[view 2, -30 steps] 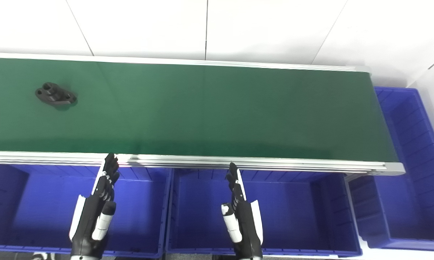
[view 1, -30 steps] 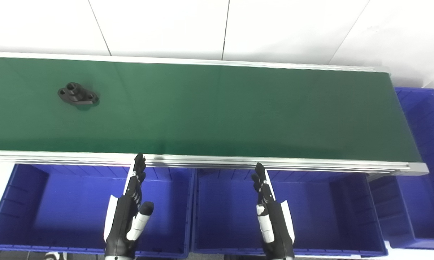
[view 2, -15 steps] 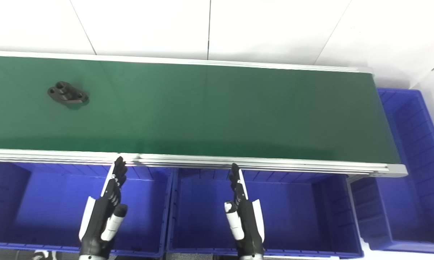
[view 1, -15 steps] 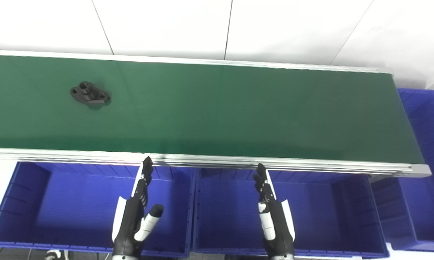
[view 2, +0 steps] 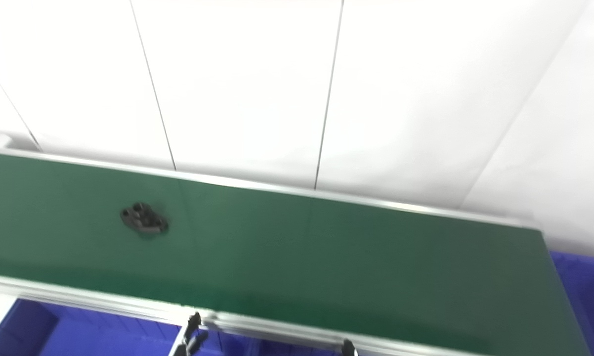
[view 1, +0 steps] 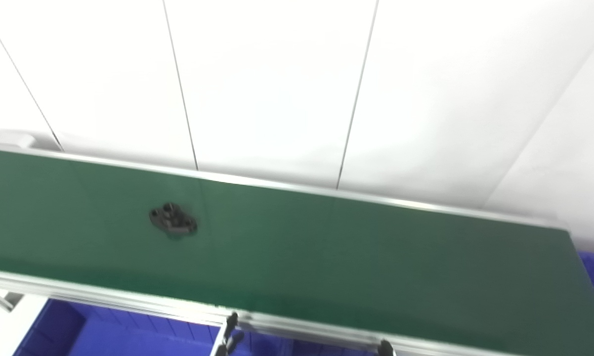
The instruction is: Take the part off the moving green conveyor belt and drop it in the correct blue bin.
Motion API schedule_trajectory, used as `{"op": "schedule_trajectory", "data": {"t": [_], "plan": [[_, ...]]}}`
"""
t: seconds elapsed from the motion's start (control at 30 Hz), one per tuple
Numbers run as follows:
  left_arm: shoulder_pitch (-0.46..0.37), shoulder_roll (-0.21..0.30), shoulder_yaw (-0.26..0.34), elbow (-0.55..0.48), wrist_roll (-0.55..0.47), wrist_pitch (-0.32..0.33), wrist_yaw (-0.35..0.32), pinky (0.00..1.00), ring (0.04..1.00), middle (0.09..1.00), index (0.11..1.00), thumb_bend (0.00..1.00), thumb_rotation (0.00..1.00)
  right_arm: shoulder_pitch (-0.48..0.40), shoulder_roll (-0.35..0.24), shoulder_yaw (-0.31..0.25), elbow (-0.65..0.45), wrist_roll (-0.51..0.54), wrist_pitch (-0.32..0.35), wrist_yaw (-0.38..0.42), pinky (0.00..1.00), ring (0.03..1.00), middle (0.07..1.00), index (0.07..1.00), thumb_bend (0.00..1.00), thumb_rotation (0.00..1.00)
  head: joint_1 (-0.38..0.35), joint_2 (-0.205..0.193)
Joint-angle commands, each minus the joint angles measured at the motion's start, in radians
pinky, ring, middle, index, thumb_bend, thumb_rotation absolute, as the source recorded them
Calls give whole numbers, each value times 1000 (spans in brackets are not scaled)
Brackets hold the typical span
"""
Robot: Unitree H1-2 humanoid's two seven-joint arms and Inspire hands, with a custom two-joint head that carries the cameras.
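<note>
A black flanged part with holes lies on the green conveyor belt, left of centre; it also shows in the right eye view. Only the fingertips of my left hand rise over the belt's near rail at the bottom edge, straight and apart, holding nothing. A single straight fingertip of my right hand shows further right at the bottom edge. Both hands are well short of the part, on the near side of the belt.
The top of a blue bin shows below the belt's near rail at bottom left. Another blue bin stands past the belt's right end. A white panelled wall fills the upper half.
The camera has tilted up, so the belt sits lower in the picture and the hands and bins are nearly out of view. The part has travelled right along the belt.
</note>
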Motion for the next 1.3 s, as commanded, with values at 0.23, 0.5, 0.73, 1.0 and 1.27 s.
{"op": "schedule_trajectory", "data": {"t": [0.23, 0.5, 0.73, 1.0, 1.27], "plan": [[-4, -7, -30, -12, 40, -39, 63, 905, 915, 987, 1000, 619, 1000, -9, -34, -19, 27, 7, -34, 40, 1000, 1000, 1000, 1000, 761, 988, 47, 14], [1, -6, -34, -35, 43, -39, 64, 905, 915, 995, 1000, 568, 1000, 5, -33, -21, -3, 1, -33, 54, 1000, 1000, 1000, 1000, 740, 996, 5, 70], [10, -2, -29, -61, 35, -38, 56, 828, 890, 991, 1000, 566, 1000, 19, -26, -20, -41, -13, -31, 56, 1000, 1000, 1000, 1000, 768, 982, -34, 114], [15, -1, -25, -92, 16, -34, 34, 852, 901, 1000, 1000, 519, 984, 37, -24, -7, -125, -73, -34, 22, 978, 969, 996, 1000, 744, 988, -53, 151], [9, 11, -5, -108, -22, -30, 2, 856, 920, 1000, 1000, 513, 950, 27, -51, 53, -291, -297, -34, -131, 860, 920, 945, 1000, 928, 1000, -81, 172]]}}
